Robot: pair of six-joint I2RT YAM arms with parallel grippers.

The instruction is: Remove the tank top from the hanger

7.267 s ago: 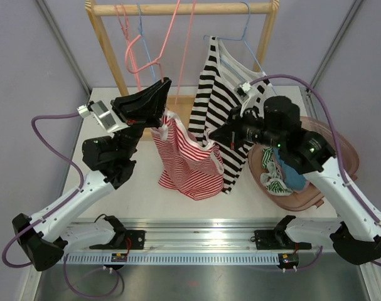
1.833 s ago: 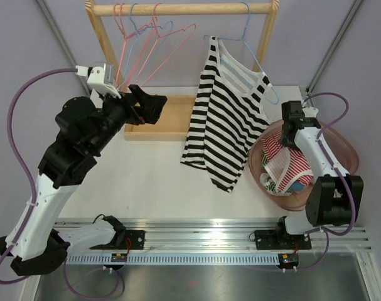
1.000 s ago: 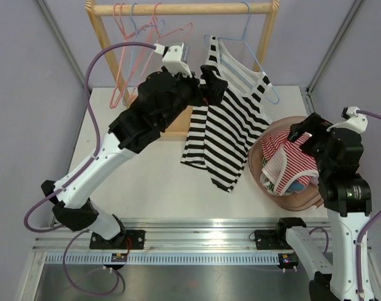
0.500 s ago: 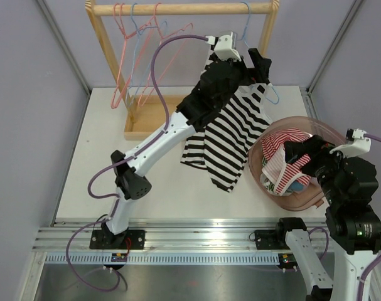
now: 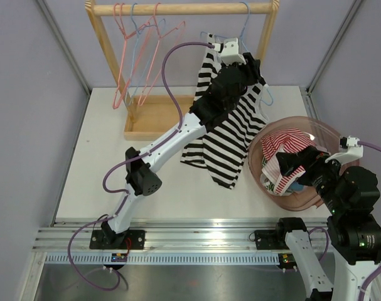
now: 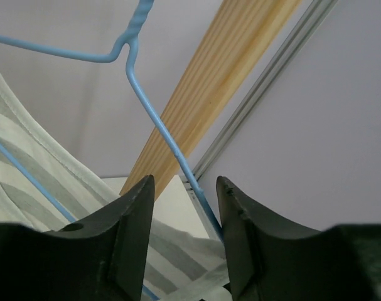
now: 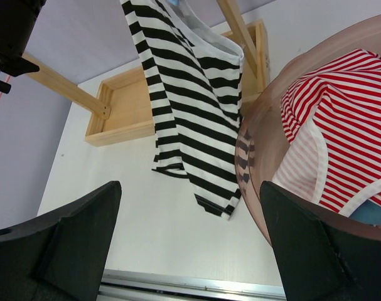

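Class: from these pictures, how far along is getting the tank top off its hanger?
Done: a red-striped tank top lies in the pink tub. In hand: the left gripper brackets the blue hanger wire, not clamped. Left: the black-striped tank top hangs on that hanger; right gripper open.

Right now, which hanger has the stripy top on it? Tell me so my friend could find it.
Look at the wooden rail and follow it to its right end. One blue wire hanger hangs there alone, apart from the bunch of pink and blue hangers at the left end. It is the only one wearing clothes: a black-and-white striped tank top.
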